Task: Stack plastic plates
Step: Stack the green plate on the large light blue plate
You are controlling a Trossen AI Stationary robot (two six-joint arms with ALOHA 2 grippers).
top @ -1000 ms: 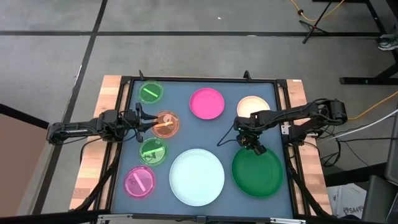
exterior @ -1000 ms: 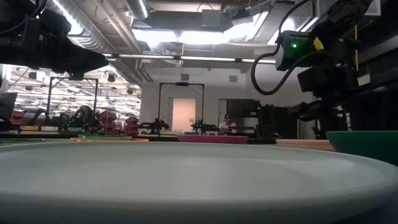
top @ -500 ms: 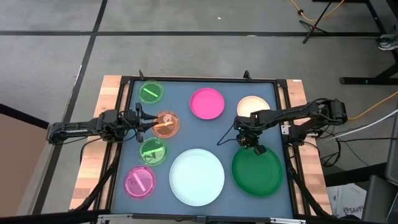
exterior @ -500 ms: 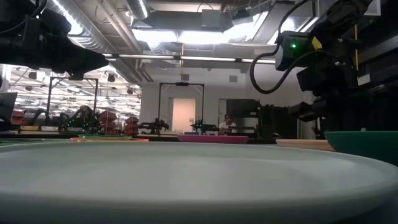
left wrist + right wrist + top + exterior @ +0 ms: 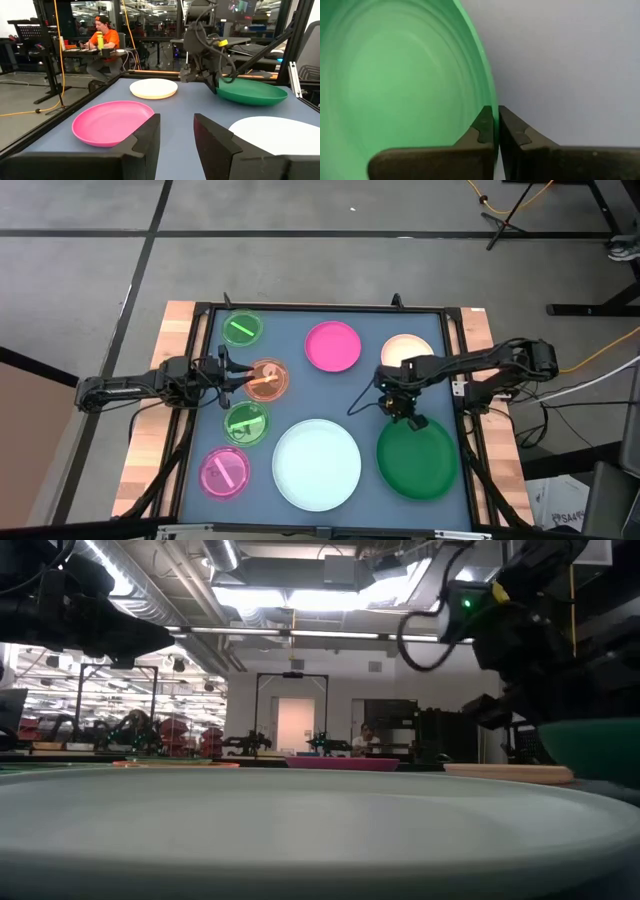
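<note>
Pinching the rim of the dark green plate (image 5: 418, 461) between its pressed-together fingers, the right gripper (image 5: 405, 411) tips that edge clear of the tabletop (image 5: 365, 385), seemingly so the plate can be carried onto the white plate (image 5: 317, 464) just beside it. The green plate sits in the near right corner, its far rim caught in the jaws and its bulk spreading toward the near side (the cream plate (image 5: 407, 351) lies just behind). Waiting at the left edge over the orange plate (image 5: 266, 379), the left gripper (image 5: 228, 374) stands spread, holding nothing.
</note>
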